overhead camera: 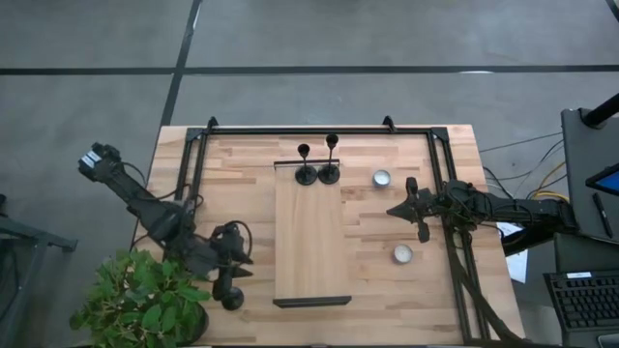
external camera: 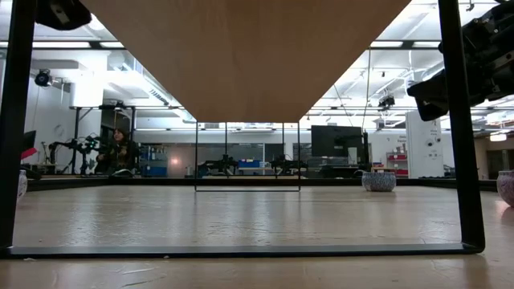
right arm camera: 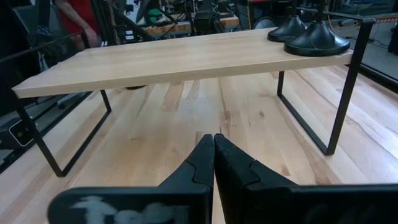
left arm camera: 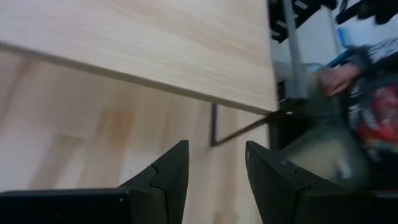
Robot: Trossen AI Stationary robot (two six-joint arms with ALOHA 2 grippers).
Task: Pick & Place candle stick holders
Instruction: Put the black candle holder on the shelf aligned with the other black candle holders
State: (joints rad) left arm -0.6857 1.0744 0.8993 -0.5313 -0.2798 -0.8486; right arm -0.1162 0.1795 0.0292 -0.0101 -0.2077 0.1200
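Two black candle stick holders [overhead camera: 306, 174] [overhead camera: 329, 172] stand upright on their round bases at the far end of a raised wooden shelf [overhead camera: 309, 242]. They also show in the right wrist view [right arm camera: 308, 37]. A third black round-based thing [overhead camera: 232, 296], probably another holder, is on the table by the near left edge, just beside my left gripper [overhead camera: 248, 257]. My left gripper [left arm camera: 216, 149] is open and empty, facing the shelf's near end. My right gripper [overhead camera: 391, 210] is shut and empty [right arm camera: 214, 138], right of the shelf, pointing at it.
Two white tealights [overhead camera: 381, 178] [overhead camera: 402, 253] sit on the table right of the shelf, either side of my right gripper. A black metal frame [overhead camera: 319, 130] borders the table. A potted plant [overhead camera: 145, 300] stands at the near left corner. People show beyond the table [right arm camera: 74, 18].
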